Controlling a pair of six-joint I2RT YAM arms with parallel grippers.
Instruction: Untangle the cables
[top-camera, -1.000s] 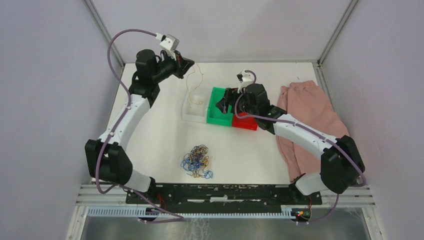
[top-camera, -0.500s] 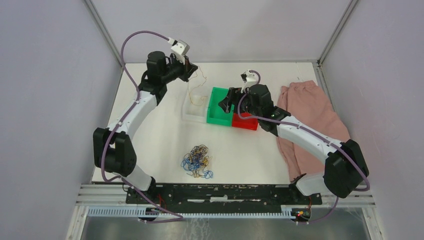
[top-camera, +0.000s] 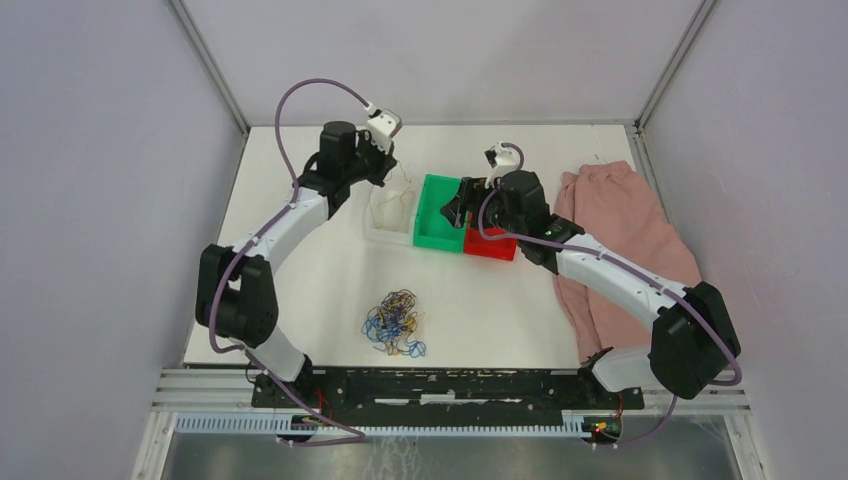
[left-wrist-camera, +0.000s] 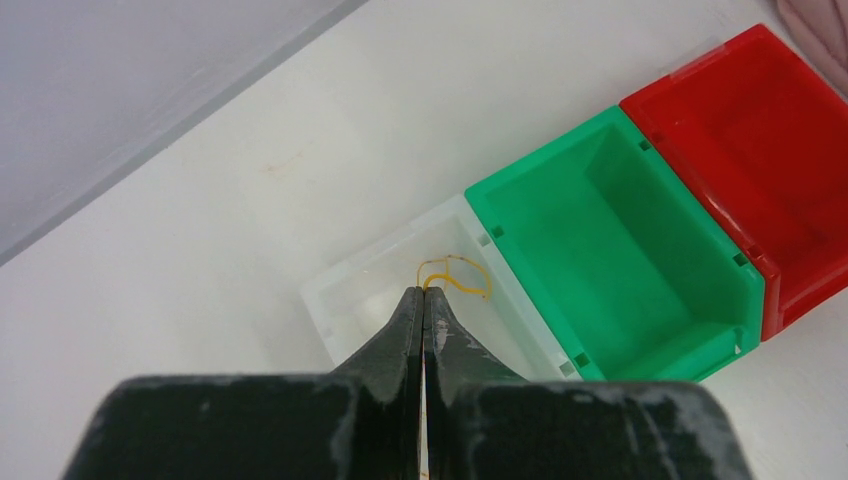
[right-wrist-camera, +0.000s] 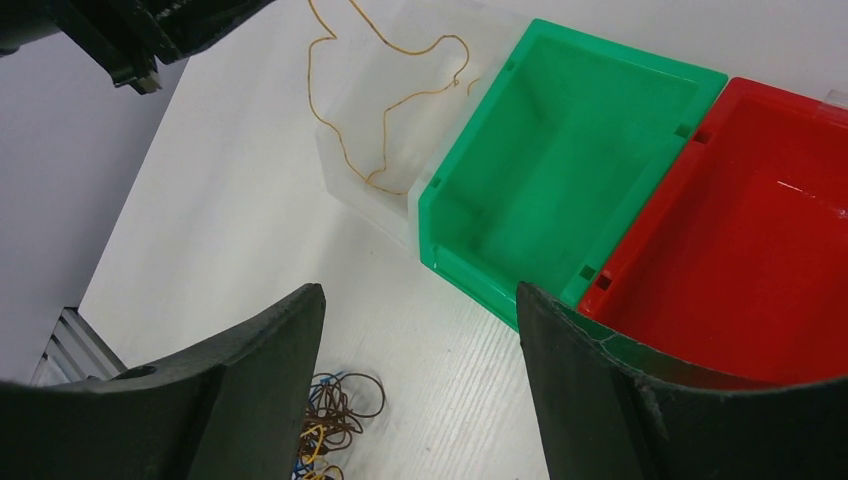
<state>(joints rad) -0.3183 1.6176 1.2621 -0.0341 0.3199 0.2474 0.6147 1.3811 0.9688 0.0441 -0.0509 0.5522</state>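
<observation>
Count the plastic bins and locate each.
3: clear plastic bin leftmost, green plastic bin in the middle, red plastic bin rightmost, side by side; none seems hidden.

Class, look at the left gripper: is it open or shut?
Shut. In the left wrist view the left gripper shows no gap at its tips, which pinch a yellow cable looping above the clear bin.

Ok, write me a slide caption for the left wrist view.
Left gripper, shut on a yellow-tan cable, holds it over the clear bin beside the green bin.
</observation>
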